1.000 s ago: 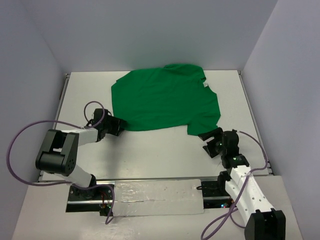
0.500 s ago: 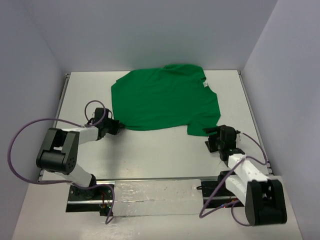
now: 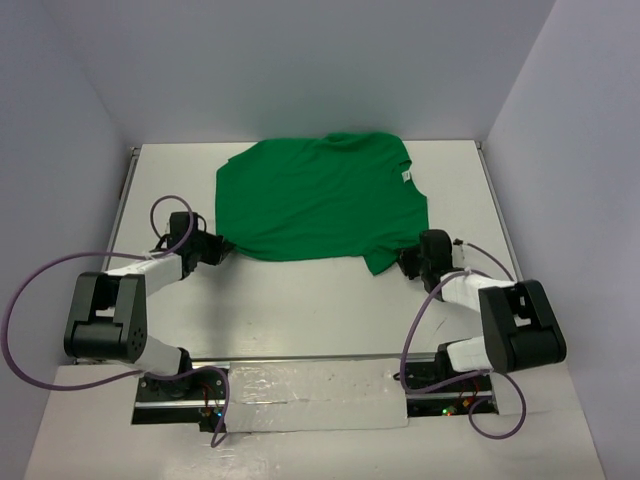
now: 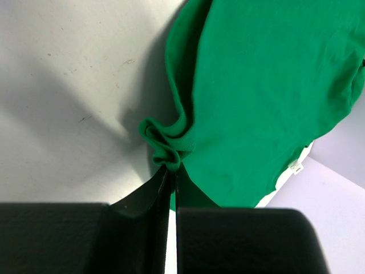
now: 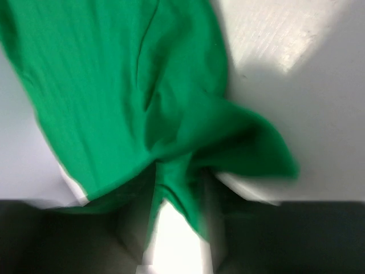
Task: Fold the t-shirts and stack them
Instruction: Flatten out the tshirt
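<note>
1. The left gripper (image 4: 170, 170) is pinched shut on the t-shirt (image 4: 256, 97) hem bunched at its tips.
2. The right gripper (image 5: 174, 194) straddles cloth (too blurred to judge its grip).
3. A thin pinch could slip when lifted.

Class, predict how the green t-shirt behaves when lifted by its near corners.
Probably floppy: the t-shirt bunches into soft folds where the left gripper pinches it. Likely light: it lies thin and flat on the table. Lifted, its middle would probably sag.
</note>
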